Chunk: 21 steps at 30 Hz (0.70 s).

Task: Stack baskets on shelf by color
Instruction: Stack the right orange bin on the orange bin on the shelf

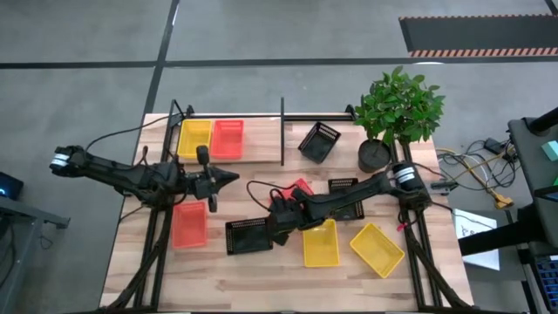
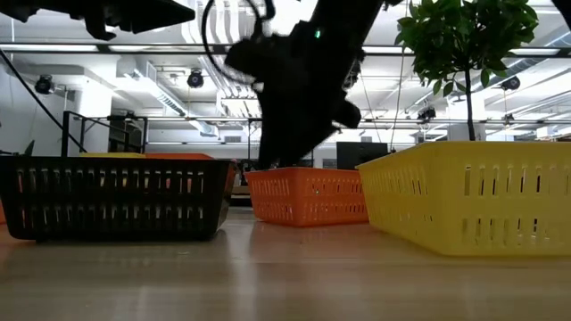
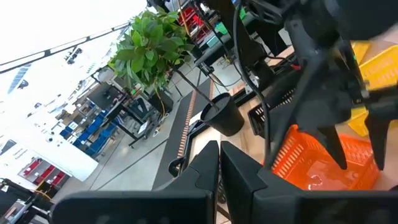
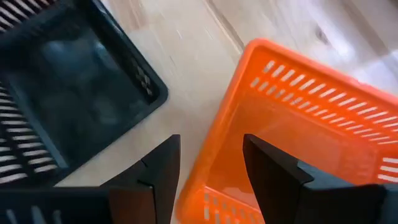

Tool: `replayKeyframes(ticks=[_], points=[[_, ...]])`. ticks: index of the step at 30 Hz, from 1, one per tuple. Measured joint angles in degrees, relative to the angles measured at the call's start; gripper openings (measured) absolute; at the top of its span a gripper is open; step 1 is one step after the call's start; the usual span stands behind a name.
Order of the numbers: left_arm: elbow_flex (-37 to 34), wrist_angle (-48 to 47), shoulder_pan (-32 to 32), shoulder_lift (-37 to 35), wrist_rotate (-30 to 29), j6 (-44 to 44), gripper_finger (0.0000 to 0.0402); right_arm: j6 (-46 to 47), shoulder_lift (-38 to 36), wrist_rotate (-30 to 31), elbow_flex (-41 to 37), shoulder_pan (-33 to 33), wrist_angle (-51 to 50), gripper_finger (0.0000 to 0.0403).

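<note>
Right claw [image 4: 205, 180] apart, astride near wall of orange basket [image 4: 311, 130] at mid-desk [image 1: 139, 262], beside black basket [image 4: 62, 93]. Left claw [image 3: 219, 163] together, empty, raised near shelf [image 1: 261, 148] bearing yellow basket [image 1: 194, 138] and red basket [image 1: 227, 138].

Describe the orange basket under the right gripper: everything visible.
The orange basket is a small rectangular mesh tub, plastic by its look, with slotted walls, a plain rim and nothing inside. It sits upright on the wooden table near the middle, beside a black basket. The right gripper hangs over it with jaws open, straddling one wall. Whether they touch the wall cannot be told.
</note>
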Motion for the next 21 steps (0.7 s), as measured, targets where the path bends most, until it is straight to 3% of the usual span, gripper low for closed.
replayKeyframes(ticks=[10, 14, 19, 21], points=[[0.0, -0.35, 0.0, -1.05, 0.01, 0.0, 0.0, -0.01, 4.22, -0.88, 2.54, -0.16, -2.12, 0.0152], [0.0, -1.12, 0.0, -1.24, 0.02, 0.0, 0.0, -0.02, 3.91, -0.86, 2.54, -0.16, -2.08, 0.0109], [0.0, -1.23, 0.0, -1.77, -0.04, 0.0, 0.0, -1.04, 3.0, -1.49, 2.47, -0.16, -3.04, 0.0023], [0.0, -1.39, -0.07, -2.15, -1.36, -0.05, 0.0, -2.3, 2.02, -1.47, 2.98, -0.16, -5.29, 0.0016]])
